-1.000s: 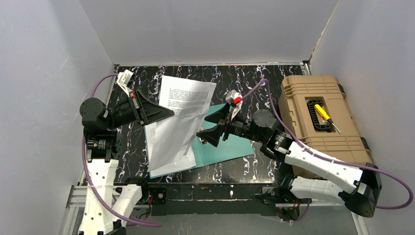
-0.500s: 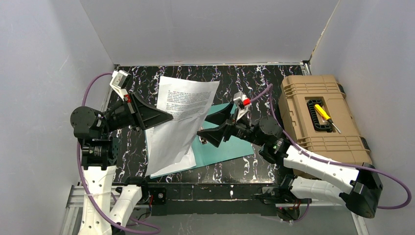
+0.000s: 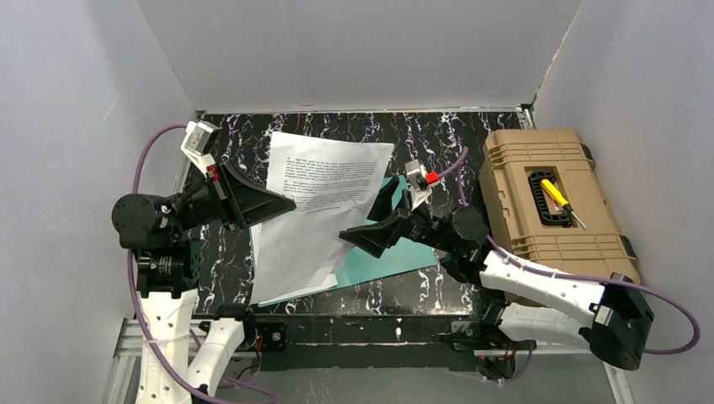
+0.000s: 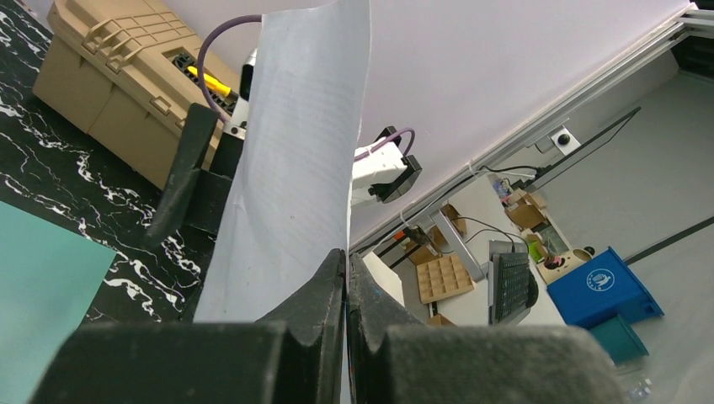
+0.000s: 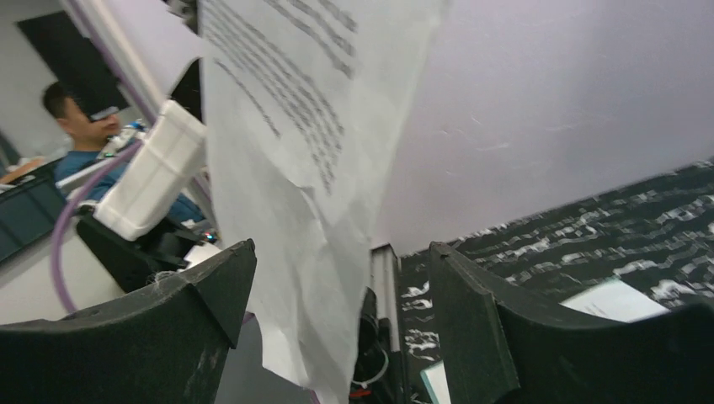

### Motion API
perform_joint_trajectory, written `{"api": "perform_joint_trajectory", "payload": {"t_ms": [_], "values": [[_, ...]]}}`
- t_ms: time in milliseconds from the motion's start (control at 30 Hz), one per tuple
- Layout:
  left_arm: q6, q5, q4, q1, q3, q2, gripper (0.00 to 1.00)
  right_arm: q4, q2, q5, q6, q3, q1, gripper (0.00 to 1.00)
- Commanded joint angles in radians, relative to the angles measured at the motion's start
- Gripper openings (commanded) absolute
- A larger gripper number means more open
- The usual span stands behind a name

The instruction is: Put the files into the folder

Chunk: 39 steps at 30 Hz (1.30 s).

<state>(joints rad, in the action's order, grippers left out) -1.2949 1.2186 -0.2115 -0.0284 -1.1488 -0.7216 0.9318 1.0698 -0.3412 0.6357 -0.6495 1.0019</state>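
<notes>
One curled printed sheet (image 3: 324,198) hangs pinched in left pincer (image 3: 290,202); right pincer (image 3: 360,215) gapes.

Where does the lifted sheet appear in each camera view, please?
Top: sheet centre, over the folder.
Left wrist: sheet centre, pinched in left gripper.
Right wrist: sheet upper left, between open right gripper's fingers.
Shared landmark: marbled table.

I saw lines of black print on the sheet (image 3: 328,177), but too small and blurred for me to read any word
</notes>
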Motion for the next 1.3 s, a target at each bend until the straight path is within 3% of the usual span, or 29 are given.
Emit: {"api": "perform_joint_trajectory", "payload": {"t_ms": [0,133,367,700,767,833,867,1000,1133,1267], "values": [[0.003,-0.007,-0.042,-0.003,0.012,0.012,0.0,0.254,0.006,-0.109,0.085,0.01,0.003,0.78],[0.007,-0.018,-0.054,-0.004,0.034,0.014,0.0,0.281,-0.01,-0.142,0.105,0.009,0.003,0.64],[0.038,-0.052,-0.054,-0.004,0.054,0.036,0.0,0.179,-0.079,-0.128,0.066,0.011,0.002,0.49],[0.07,-0.102,-0.054,-0.003,0.074,0.06,0.0,0.059,-0.128,-0.12,0.026,0.0,0.003,0.34],[0.076,-0.105,-0.054,-0.004,0.074,0.063,0.0,0.025,-0.135,-0.109,0.012,-0.006,0.003,0.25],[0.082,-0.104,-0.054,-0.004,0.077,0.065,0.0,-0.003,-0.142,-0.095,-0.004,-0.012,0.002,0.06],[0.083,-0.102,-0.054,-0.004,0.08,0.066,0.0,-0.009,-0.145,-0.09,-0.006,-0.014,0.003,0.01],[0.076,-0.102,-0.054,-0.004,0.106,0.067,0.01,-0.048,-0.162,-0.062,-0.017,-0.026,0.003,0.01],[0.086,-0.114,-0.041,-0.004,0.153,0.076,0.39,-0.17,-0.188,-0.032,-0.06,-0.068,0.003,0.01],[0.213,-0.161,0.167,-0.004,0.148,0.086,0.63,-0.413,-0.207,0.007,-0.148,-0.156,0.003,0.01]]}}
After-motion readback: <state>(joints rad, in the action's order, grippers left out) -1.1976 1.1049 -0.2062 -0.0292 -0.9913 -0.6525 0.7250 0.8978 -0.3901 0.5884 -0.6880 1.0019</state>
